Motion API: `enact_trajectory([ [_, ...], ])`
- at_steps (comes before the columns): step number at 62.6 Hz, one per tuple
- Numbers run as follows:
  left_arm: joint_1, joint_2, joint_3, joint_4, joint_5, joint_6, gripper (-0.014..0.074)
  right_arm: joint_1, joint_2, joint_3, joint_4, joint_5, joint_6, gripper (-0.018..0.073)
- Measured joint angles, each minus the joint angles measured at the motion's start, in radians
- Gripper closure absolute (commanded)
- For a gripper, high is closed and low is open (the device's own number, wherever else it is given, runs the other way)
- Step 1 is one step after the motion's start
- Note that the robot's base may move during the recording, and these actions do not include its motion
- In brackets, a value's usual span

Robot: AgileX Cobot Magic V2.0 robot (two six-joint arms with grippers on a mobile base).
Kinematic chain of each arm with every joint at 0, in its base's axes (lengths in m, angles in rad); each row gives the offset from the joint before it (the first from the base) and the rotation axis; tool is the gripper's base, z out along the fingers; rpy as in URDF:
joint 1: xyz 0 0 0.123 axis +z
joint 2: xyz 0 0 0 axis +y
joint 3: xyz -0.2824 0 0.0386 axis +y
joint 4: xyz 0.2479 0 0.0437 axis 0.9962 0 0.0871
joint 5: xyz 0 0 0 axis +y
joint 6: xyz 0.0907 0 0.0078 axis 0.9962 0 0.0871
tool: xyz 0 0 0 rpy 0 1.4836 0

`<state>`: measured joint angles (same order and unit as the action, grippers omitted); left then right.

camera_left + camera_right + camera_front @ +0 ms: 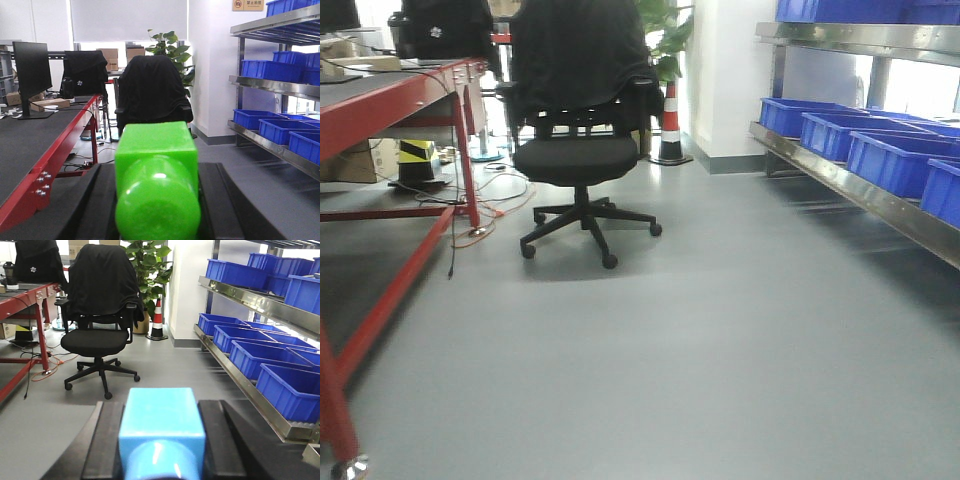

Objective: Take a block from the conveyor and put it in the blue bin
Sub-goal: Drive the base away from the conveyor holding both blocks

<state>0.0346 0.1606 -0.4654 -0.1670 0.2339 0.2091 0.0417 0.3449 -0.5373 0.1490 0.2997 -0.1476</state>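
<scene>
In the left wrist view my left gripper [156, 167] is shut on a bright green block [156, 200], with a black finger [92, 202] pressed to each side. The right wrist view shows my right gripper [162, 405] shut on a light blue block [162, 427] between its black fingers [107, 440]. Both blocks are held in the air above the grey floor. Several blue bins [290, 390] sit on steel shelves to the right, also seen as blue bins [895, 160] in the front view. The conveyor is out of view. Neither gripper shows in the front view.
A red-framed bench [390, 110] with a dark top stands at the left, with a monitor [31, 75] on it. A black office chair [578, 150] draped in black cloth stands ahead. An orange cone [671, 130] and a plant [147, 270] are by the white wall. Cables [470, 205] lie under the bench.
</scene>
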Motion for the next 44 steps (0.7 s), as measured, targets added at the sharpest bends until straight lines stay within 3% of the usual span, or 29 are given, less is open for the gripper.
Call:
enact_trajectory([
  [44, 0.000, 0.000, 0.000, 0.000, 0.000, 0.000, 0.0708, 0.000, 0.000, 0.000, 0.000, 0.000, 0.000, 0.0721],
])
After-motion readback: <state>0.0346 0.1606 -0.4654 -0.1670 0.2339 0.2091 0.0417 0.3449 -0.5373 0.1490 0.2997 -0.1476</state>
